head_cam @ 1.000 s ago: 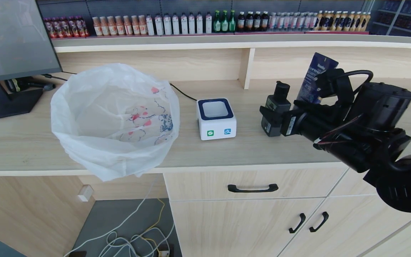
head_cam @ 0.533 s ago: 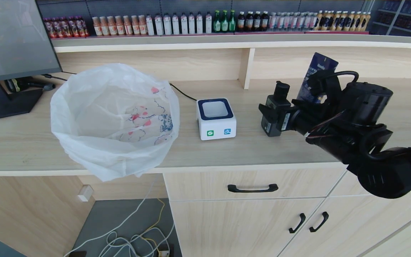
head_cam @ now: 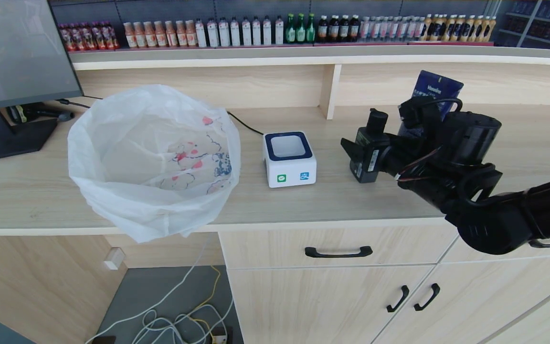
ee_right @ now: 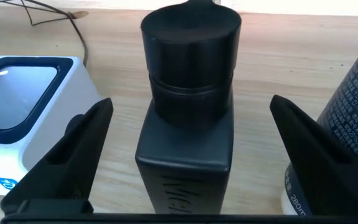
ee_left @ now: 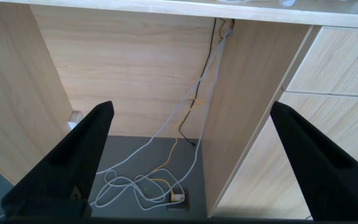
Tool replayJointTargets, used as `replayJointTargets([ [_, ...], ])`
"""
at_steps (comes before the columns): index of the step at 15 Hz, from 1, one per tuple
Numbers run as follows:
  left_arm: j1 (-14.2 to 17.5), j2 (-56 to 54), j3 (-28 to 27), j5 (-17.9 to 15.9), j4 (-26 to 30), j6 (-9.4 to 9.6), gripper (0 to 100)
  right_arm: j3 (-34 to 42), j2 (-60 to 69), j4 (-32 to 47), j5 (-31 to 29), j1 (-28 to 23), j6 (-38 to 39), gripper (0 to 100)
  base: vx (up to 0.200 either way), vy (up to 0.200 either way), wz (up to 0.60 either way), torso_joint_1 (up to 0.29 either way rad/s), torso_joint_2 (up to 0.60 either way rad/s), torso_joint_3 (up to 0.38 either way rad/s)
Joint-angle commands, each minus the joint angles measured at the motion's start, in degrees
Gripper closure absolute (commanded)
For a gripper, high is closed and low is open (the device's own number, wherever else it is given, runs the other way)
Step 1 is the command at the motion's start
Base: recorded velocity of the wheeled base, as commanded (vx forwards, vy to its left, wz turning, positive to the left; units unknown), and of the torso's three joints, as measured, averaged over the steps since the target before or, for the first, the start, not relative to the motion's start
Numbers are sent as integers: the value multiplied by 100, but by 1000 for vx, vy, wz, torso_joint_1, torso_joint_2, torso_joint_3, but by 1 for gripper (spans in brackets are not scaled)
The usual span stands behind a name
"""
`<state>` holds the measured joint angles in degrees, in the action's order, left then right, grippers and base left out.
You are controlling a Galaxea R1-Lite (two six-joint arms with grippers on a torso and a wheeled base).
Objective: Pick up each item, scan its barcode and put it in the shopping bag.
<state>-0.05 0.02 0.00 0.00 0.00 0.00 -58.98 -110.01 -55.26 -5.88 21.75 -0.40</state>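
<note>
Right arm pose: comes in from the robot's right, elbow low in front of the drawers, forearm rising over the counter (head_cam: 41,186) edge, wrist about level above the worktop.
Right gripper (ee_right: 191,102): fingers spread wide, one on each side of the black bottle (head_cam: 369,143); in the right wrist view bare wood shows between each finger and the bottle body, so no grip.
Black bottle: upright on the counter with a round black cap, between the spread fingers, on the right of the scanner (head_cam: 289,158).
Blue tube (head_cam: 436,91): dark blue, standing upright just behind and to the right of the black bottle, partly covered by the right wrist.
Scanner: white box with a blue-framed top window, near the middle of the counter, between the shopping bag (head_cam: 89,157) and the black bottle, apart from both.
Shopping bag: white translucent plastic, mouth open upward, on the left part of the counter with its lower side hanging over the front edge.
Left arm pose: held low, its camera looking into the opening under the counter.
Left gripper (ee_left: 191,106): fingers wide apart, holding nothing; cables (ee_left: 166,168) lie on the floor beyond it.
Background: monitor (head_cam: 12,48) at the far left; row of bottles (head_cam: 275,28) on the back shelf.
</note>
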Motion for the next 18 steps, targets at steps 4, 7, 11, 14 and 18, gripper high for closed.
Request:
replayJointTargets([
  [4,5,-2,0,0,0,0,0,9,-109,-11,-1,14,23,0,0,0,0,0,0,0],
  [7,5,-2,0,0,0,0,0,-8,-188,-11,-10,14,23,0,0,0,0,0,0,0],
  [11,5,-2,0,0,0,0,0,-26,-205,-20,-10,14,23,0,0,0,0,0,0,0],
  [14,-4,-2,0,0,0,0,0,-26,-214,-29,-1,14,31,100,0,0,0,0,0,0],
  [18,-4,-2,0,0,0,0,0,-8,-205,-29,-1,14,119,100,0,0,0,0,0,0],
])
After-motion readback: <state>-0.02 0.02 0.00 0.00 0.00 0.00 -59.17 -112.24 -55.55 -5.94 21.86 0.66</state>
